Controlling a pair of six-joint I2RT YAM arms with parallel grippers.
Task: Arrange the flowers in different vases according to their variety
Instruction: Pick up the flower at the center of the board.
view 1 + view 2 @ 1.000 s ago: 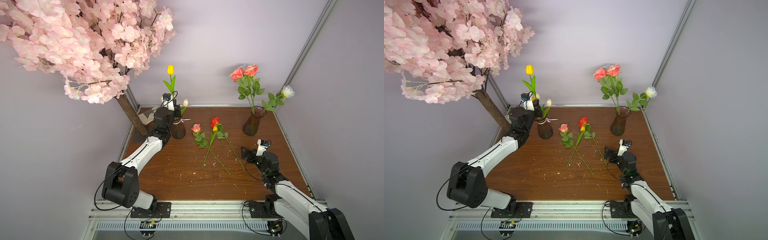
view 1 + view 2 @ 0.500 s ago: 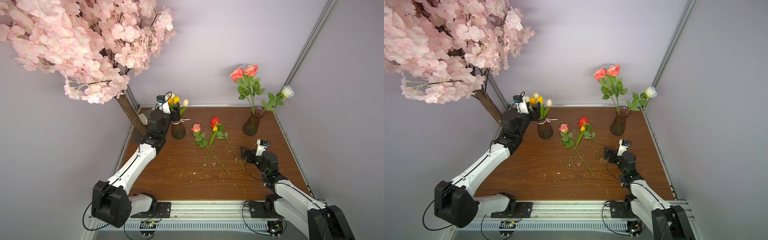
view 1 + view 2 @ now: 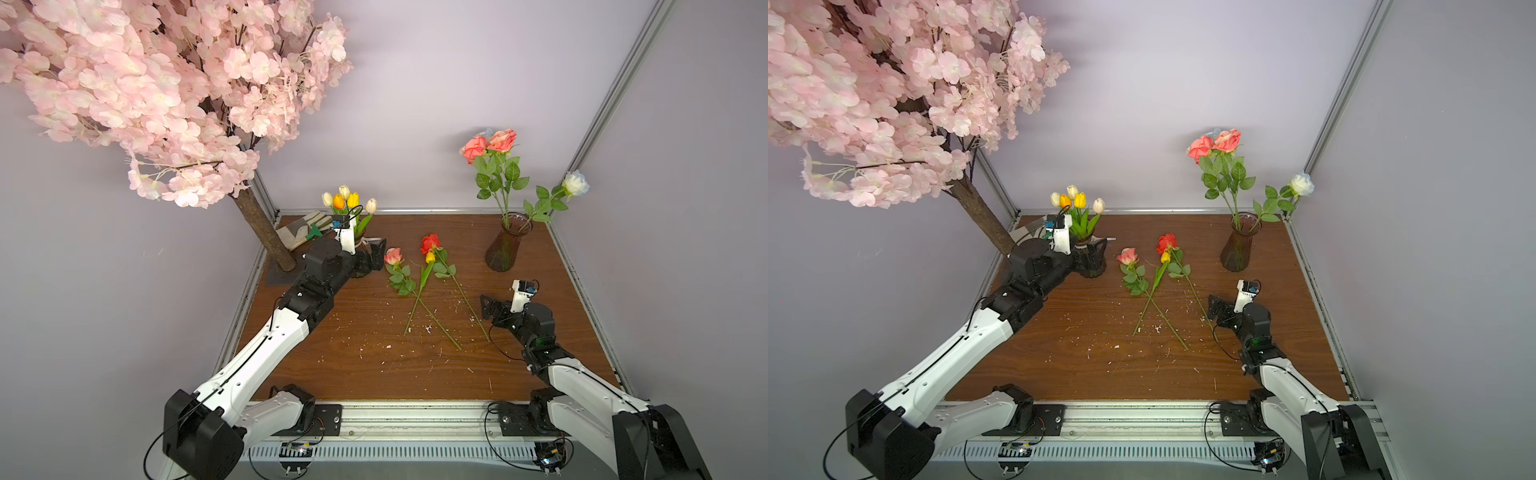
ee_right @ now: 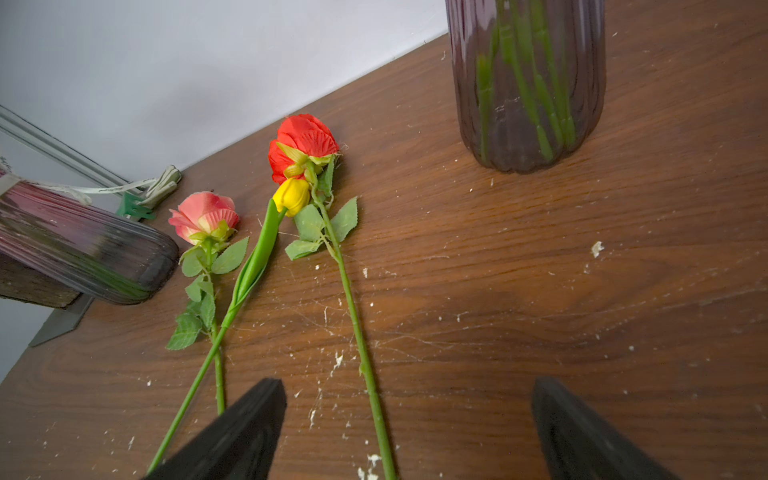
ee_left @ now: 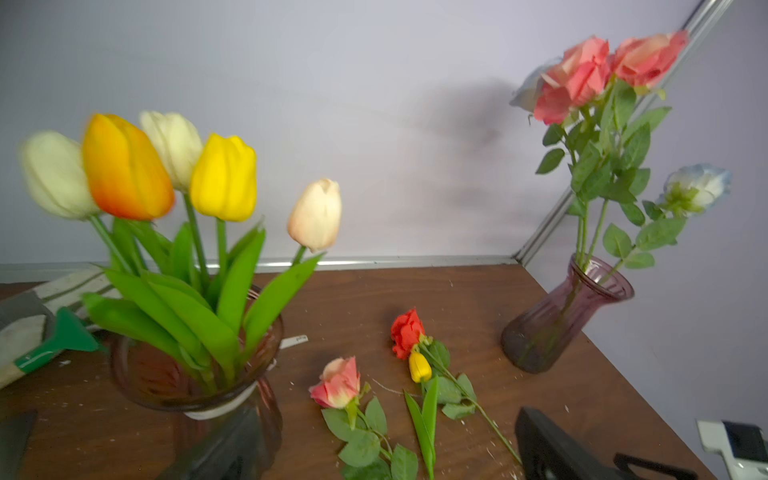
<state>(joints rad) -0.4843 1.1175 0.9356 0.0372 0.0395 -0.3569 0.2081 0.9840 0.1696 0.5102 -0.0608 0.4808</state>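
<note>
Three loose flowers point(image 3: 419, 297) lay mid-frame on the worktop point(image 3: 374, 365), heads toward the top edge, stems trailing down. The left end effector point(image 3: 370, 257) stood released by the ribboned vase point(image 5: 195, 386); the right end effector point(image 3: 487, 305) gaped empty, lower right.

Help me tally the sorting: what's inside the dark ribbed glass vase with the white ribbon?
The dark ribbed glass vase holds five artificial flowers: three cream tulips, one orange tulip, one yellow tulip, with green leaves. Their stem ends blur out behind the tinted glass.
</note>
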